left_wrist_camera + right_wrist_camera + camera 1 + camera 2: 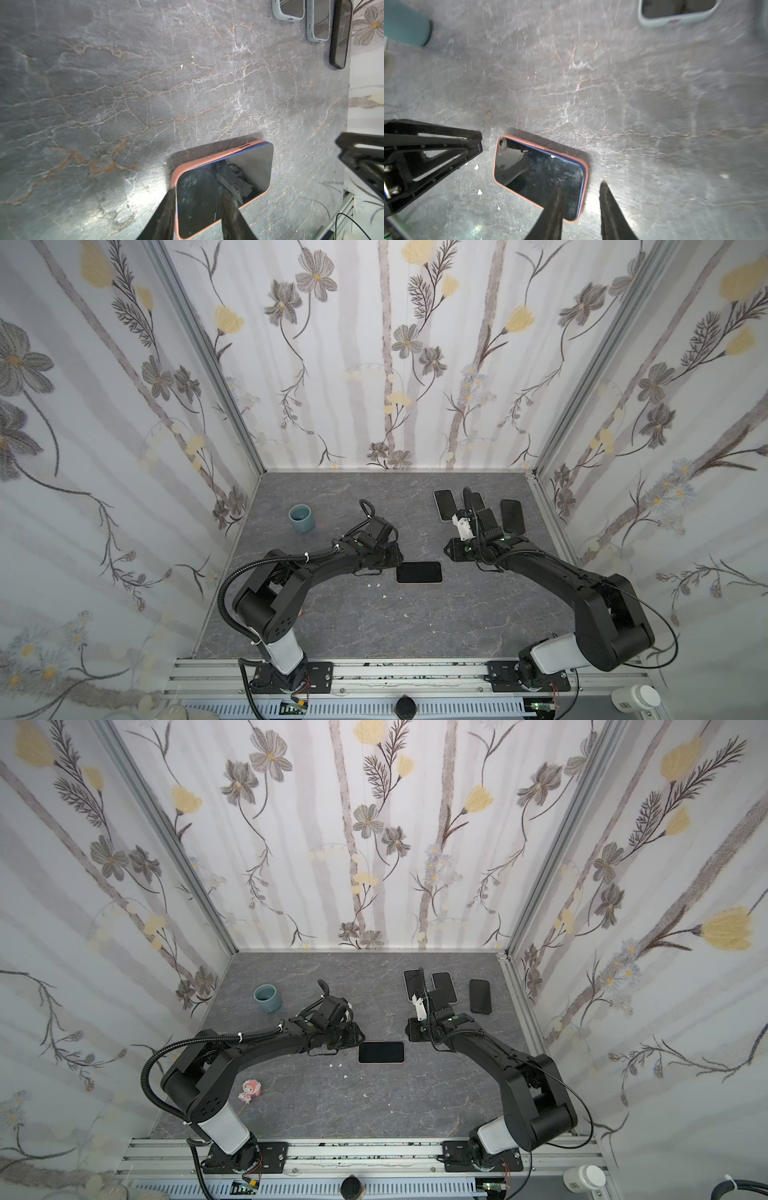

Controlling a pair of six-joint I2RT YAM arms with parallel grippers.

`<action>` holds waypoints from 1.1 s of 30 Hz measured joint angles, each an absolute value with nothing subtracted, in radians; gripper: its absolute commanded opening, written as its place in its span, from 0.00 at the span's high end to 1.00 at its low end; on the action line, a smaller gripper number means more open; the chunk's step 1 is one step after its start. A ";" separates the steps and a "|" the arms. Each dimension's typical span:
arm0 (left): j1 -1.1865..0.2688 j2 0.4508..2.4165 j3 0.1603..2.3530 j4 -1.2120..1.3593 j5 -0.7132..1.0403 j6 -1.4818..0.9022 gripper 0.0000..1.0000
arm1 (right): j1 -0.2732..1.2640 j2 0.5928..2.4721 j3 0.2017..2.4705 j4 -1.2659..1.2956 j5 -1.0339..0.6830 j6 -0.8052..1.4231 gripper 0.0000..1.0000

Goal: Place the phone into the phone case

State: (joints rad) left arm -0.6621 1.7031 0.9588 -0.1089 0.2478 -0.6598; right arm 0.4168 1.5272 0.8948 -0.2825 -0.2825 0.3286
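Observation:
A phone (418, 572) (381, 1052) with a dark screen lies flat in the middle of the table, inside a salmon-pink phone case (207, 161) (542, 148). A thin blue edge of the phone shows inside the case rim. My left gripper (397, 558) (198, 189) hangs over the phone's left end, open, one finger at the case edge and one over the screen. My right gripper (449, 549) (581, 183) is open above and to the right of the phone's other end. Neither holds anything.
A teal cup (302, 519) stands at the back left. Other phones and pale cases (443, 506) (288, 10) and a dark phone (511, 516) lie at the back right. A small pink figurine (250, 1091) sits near the left arm's base. White crumbs (374, 585) dot the table.

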 measured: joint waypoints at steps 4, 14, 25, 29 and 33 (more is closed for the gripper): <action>-0.666 1.707 0.934 -0.109 0.252 -0.666 0.63 | 0.415 1.613 0.900 -0.286 -0.350 0.331 0.71; -0.678 1.735 0.905 -0.100 0.256 -0.684 0.65 | 0.415 1.693 0.906 -0.309 -0.368 0.319 0.81; -0.687 1.748 0.902 -0.077 0.259 -0.688 0.66 | 0.437 1.734 0.937 -0.334 -0.347 0.294 0.86; -0.688 1.748 0.898 -0.068 0.259 -0.688 0.66 | 0.467 1.744 0.940 -0.341 -0.298 0.287 0.86; -0.688 1.748 0.897 -0.067 0.258 -0.691 0.66 | 0.495 1.758 0.937 -0.314 -0.242 0.296 0.84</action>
